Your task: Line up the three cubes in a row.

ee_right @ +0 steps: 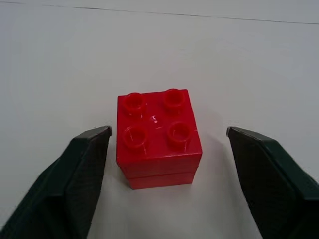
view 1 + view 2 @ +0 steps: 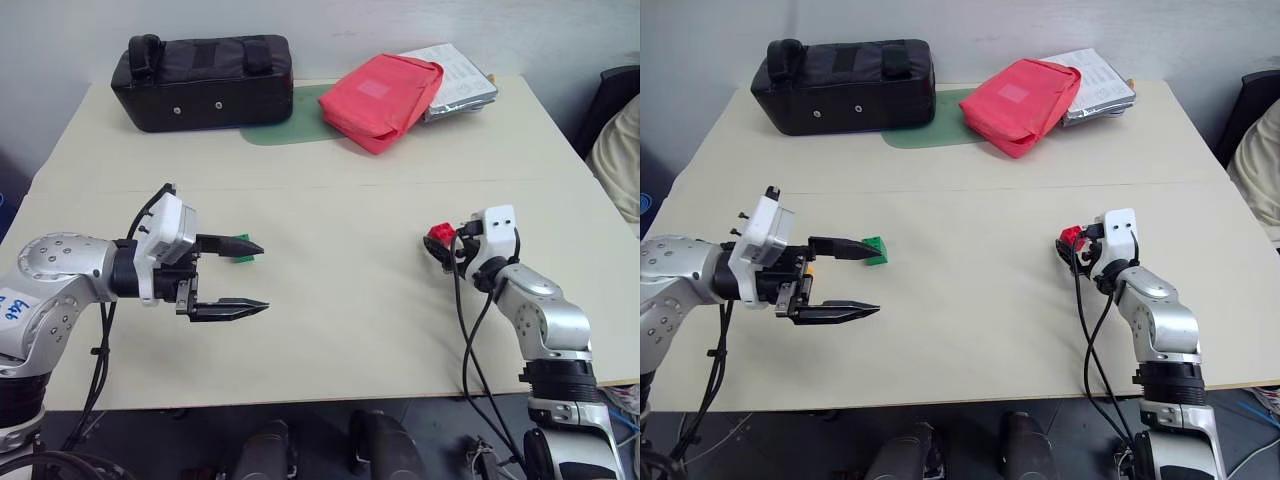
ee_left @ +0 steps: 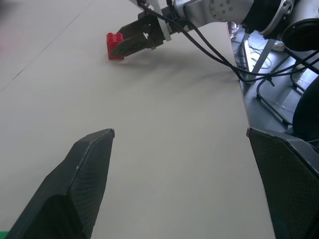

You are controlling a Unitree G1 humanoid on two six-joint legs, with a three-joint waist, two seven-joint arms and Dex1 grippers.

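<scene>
The red cube stands studs up on the cream table at the right. My right gripper is level with it, open, one finger on each side, and a gap shows on both sides in the right wrist view. The green cube lies at the left, just past the upper fingertip of my left gripper, which is open, points right and holds nothing. An orange speck shows behind that gripper's body; I cannot tell whether it is a cube. In the left wrist view the red cube sits far off beside the right gripper.
A black bag and a red pouch lie along the back of the table, on a green mat. Papers sit behind the pouch. Bare tabletop lies between the two grippers.
</scene>
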